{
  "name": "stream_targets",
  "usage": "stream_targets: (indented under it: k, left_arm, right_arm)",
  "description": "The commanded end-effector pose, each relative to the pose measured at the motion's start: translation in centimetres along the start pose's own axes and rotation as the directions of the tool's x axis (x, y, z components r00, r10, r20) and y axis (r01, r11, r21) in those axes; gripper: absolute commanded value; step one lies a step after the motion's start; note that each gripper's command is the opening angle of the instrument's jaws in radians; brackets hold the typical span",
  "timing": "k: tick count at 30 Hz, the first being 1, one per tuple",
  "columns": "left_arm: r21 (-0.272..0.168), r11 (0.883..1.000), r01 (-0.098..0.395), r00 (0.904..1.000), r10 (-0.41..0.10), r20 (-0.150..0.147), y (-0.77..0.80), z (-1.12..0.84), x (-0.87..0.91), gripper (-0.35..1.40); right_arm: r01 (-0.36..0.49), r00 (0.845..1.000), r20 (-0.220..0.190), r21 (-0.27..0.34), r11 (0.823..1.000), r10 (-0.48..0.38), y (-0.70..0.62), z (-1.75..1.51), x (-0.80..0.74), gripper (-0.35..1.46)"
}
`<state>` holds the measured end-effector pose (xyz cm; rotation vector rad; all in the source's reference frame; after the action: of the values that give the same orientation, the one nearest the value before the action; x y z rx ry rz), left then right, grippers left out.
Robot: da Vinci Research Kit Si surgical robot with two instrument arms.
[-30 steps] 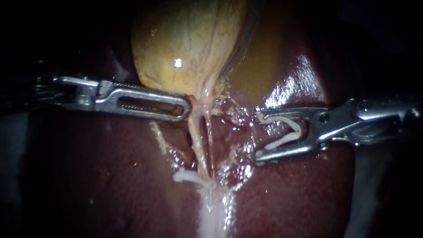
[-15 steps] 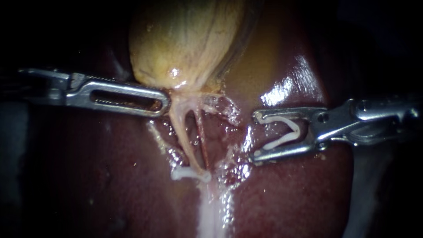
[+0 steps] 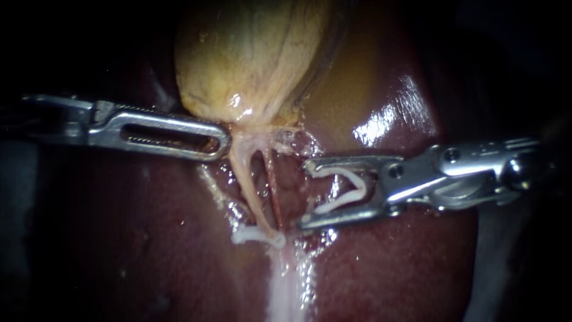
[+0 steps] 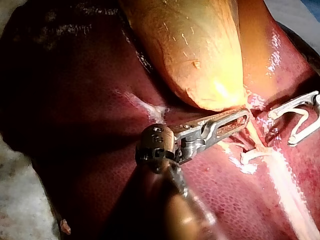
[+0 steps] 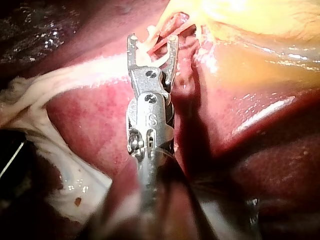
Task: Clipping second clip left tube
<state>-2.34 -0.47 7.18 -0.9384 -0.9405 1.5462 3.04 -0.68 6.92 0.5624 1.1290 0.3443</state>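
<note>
On the glistening dark-red liver (image 3: pixel 149 250), a seated clip (image 3: pixel 256 236) crossed the foot of the pale left tube (image 3: pixel 245 179), which rose to the gallbladder (image 3: pixel 250 59). The right instrument (image 3: pixel 304 194) stood just short of that tube, jaws spread around an open white clip (image 3: pixel 361 185) that touched both, the tube ahead of their tips rather than between them. The left instrument (image 3: pixel 221 142) gripped the gallbladder at its neck, jaws pressed together.

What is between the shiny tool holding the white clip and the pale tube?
In the endoscope view, a thin red tube over the liver lies between the right instrument with its clip and the left tube.
</note>
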Motion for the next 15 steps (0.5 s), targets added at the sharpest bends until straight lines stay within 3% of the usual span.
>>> stream_targets:
  k: [1, 15]
  left_arm:
    - [0.001, 1.000, 0.000, 1.0000, 0.000, -0.001, 0.00, 0.00, 0.00, -0.35]
    - [0.001, 1.000, 0.000, 1.0000, 0.000, -0.002, 0.04, 0.02, -0.01, -0.35]
  right_arm:
    - [-0.004, 1.000, 0.001, 0.002, 1.000, 0.004, -0.01, 0.05, -0.01, 0.49]
    - [-0.025, 1.000, 0.004, 0.026, 0.999, 0.025, -0.03, 0.58, -0.28, 0.49]
